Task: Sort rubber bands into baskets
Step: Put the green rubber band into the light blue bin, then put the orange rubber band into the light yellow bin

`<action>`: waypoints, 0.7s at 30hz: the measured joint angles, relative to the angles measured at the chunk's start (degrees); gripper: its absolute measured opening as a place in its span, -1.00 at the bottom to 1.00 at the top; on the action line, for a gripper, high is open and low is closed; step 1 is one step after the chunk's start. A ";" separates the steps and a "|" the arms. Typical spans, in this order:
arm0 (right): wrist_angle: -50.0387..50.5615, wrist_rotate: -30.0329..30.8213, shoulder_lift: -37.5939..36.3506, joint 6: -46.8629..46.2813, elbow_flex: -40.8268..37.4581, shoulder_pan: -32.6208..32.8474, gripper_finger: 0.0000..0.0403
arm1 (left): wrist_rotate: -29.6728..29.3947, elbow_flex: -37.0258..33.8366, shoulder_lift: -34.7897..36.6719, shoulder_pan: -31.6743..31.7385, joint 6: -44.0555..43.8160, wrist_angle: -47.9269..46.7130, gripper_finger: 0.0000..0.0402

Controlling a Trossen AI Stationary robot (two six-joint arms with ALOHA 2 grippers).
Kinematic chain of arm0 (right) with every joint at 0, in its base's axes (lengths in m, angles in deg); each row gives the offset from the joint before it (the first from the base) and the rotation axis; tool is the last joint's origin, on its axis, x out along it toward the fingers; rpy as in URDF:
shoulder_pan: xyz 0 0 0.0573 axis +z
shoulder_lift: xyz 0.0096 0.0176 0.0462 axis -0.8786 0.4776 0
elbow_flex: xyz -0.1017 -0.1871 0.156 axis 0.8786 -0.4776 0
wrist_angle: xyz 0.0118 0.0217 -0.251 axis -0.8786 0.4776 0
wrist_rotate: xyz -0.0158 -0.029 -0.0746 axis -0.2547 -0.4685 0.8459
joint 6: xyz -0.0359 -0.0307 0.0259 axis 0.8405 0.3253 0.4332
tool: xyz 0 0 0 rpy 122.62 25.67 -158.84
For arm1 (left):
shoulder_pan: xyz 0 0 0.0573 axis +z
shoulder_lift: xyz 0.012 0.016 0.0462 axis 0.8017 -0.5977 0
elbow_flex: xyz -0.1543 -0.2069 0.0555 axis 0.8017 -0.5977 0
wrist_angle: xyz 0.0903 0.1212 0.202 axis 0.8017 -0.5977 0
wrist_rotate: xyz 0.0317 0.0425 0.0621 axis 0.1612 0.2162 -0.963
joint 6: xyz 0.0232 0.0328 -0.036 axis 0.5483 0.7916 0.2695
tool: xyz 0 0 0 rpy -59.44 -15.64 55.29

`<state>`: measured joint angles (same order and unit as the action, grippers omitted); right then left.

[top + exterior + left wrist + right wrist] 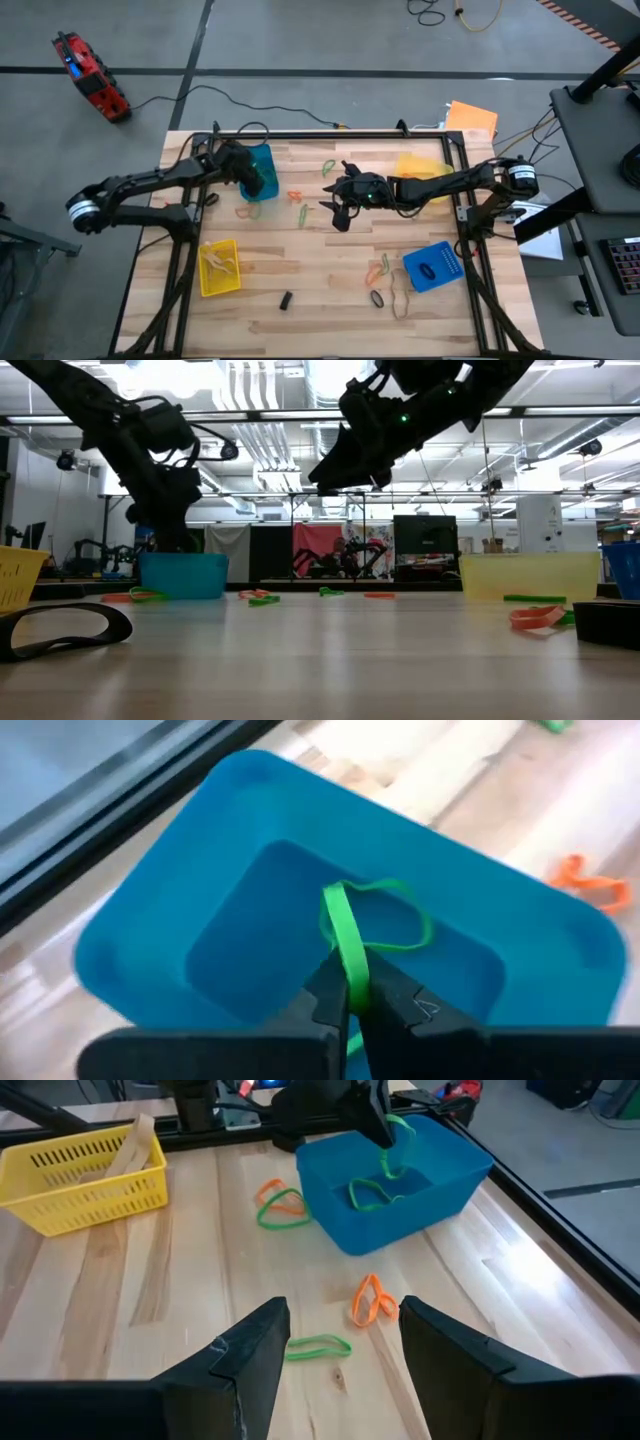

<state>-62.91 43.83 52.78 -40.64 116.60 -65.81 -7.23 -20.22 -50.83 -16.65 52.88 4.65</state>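
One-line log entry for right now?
left gripper: shut on green rubber band, above blue basket | right gripper: open, empty, mid-table

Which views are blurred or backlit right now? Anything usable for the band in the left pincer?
Low view: arms are backlit silhouettes against bright ceiling lights, near black band soft. Left wrist view: blue basket and background blurred, but the green band pinched in the left pincer reads clearly. Right wrist view: sharp, even light, open right pincer. High view: even, small detail.

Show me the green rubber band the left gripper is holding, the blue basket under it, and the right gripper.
Green rubber band (pixel 345 935): left wrist view, on the strand above the shut fingers.
Blue basket (pixel 200 850): left wrist view, on its inner wall.
Right gripper (pixel 340 1350): right wrist view, midway between its open fingertips.
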 joint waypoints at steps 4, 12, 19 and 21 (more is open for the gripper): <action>0.00 0.00 0.01 -0.89 -0.45 0.00 -0.07 | -0.88 0.00 -0.86 0.00 -0.05 -0.25 -0.89; 0.52 0.01 0.04 -2.29 -0.91 0.00 -0.07 | -0.90 0.00 -1.14 -0.07 -0.49 0.10 -0.57; 5.05 1.03 0.04 -8.61 -0.93 -0.06 -0.07 | -0.90 0.02 0.31 -1.22 -0.51 0.64 -0.42; 8.11 0.99 0.04 -12.69 -0.79 -0.07 -0.07 | -0.85 0.02 0.97 -2.52 -0.51 1.27 -0.41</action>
<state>-54.81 44.82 52.82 -53.33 115.81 -65.87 -8.08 -20.20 -49.86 -19.17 52.37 5.92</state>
